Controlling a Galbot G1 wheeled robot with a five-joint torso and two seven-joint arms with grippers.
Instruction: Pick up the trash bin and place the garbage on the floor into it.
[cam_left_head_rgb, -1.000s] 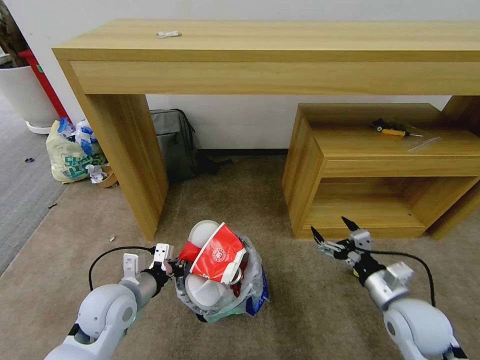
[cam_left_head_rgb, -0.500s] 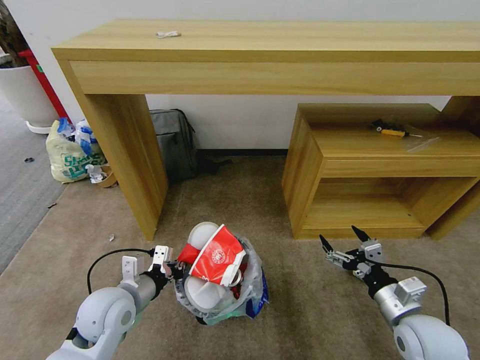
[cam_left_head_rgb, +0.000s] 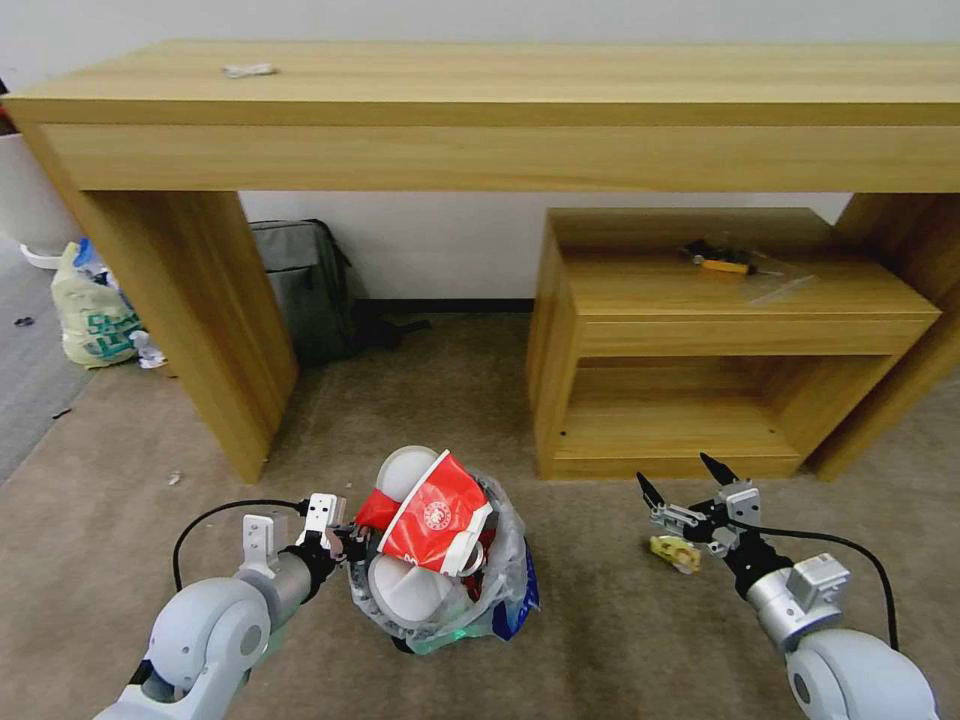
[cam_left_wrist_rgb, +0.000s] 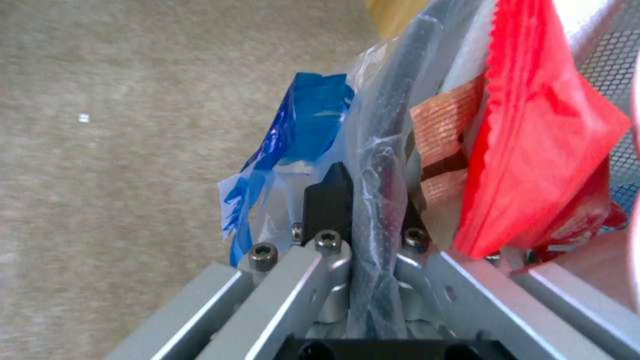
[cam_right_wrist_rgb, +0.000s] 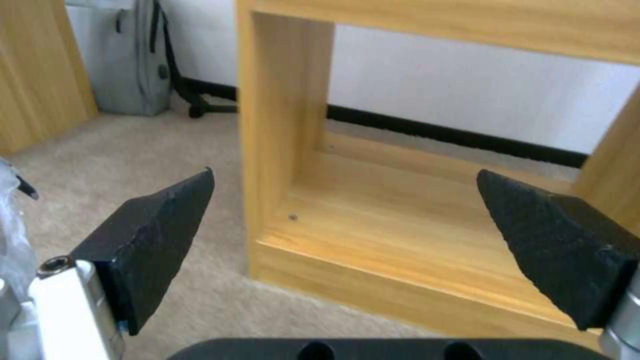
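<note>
Small round black bin lined with crinkly translucent blue-printed plastic (cam_left_head_rgb: 440, 560), heaped with red wrappers and white cups, standing on the beige short-pile carpet (cam_left_head_rgb: 600, 640); left gripper (cam_left_head_rgb: 335, 535) clamped on its rim, liner pinched between the fingers (cam_left_wrist_rgb: 330, 200). Right gripper (cam_left_head_rgb: 690, 490) spread wide and empty. Small yellow scrap of litter (cam_left_head_rgb: 675, 552) on carpet directly under those open jaws, far nearer the right arm; long axis roughly crosswise.

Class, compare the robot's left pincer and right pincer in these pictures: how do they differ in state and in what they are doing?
The left pincer is shut on the trash bin rim; the right pincer is open and empty. The left touches the bin's plastic liner; the right hangs free above the floor, with a yellow scrap below. Both have dark, pointed fingertips.
</note>
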